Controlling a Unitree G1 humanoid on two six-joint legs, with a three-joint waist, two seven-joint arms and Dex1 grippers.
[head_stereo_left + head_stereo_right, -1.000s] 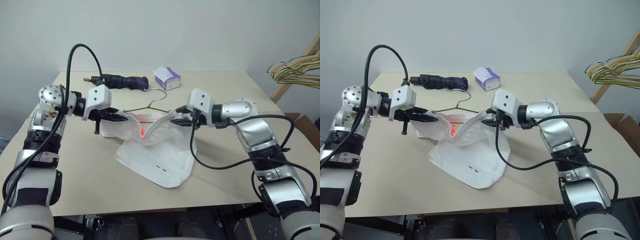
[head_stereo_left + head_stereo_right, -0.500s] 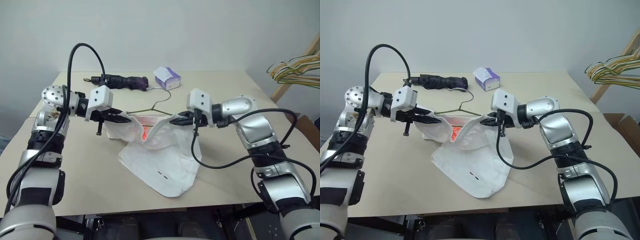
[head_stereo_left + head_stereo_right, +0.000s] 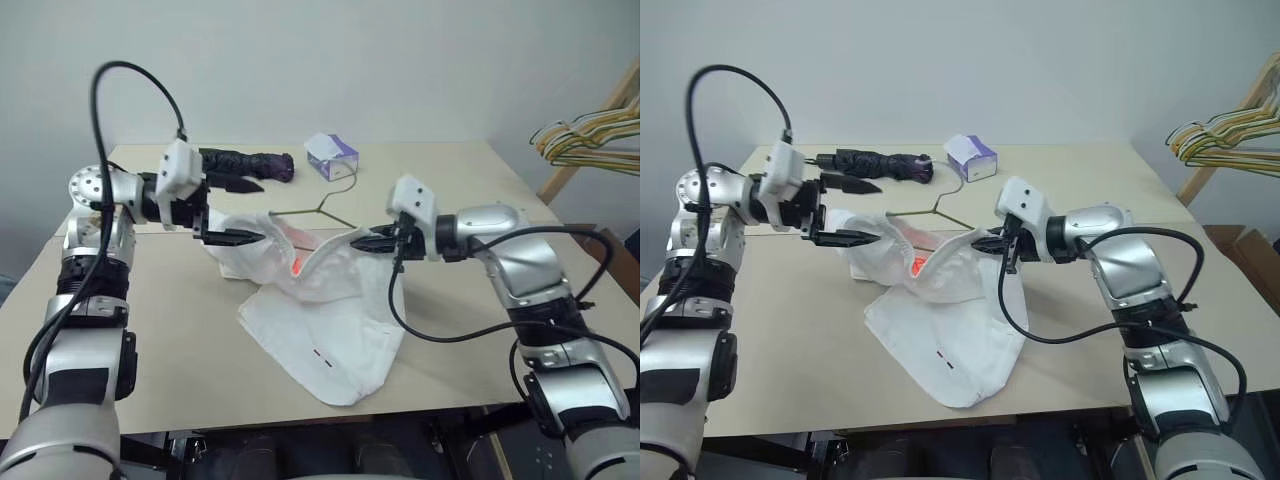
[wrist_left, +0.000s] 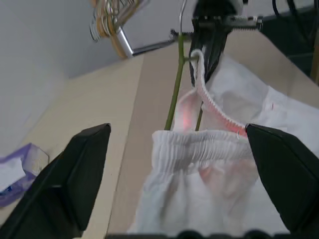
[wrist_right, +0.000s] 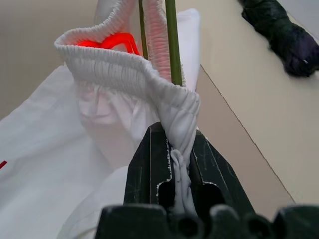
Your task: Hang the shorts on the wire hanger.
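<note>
A big tan table (image 3: 170,330) fills the middle of the room. At its far side, a bit to the left, lies a dark folded umbrella (image 3: 248,162). Just to the right of it sits a small white and purple tissue box (image 3: 331,156). The two are near each other but do not touch. Far off to the right, past the table's edge, a bunch of coloured hangers (image 3: 592,140) hangs on a slanted wooden rack (image 3: 590,140). A plain pale wall (image 3: 350,60) stands behind everything.
</note>
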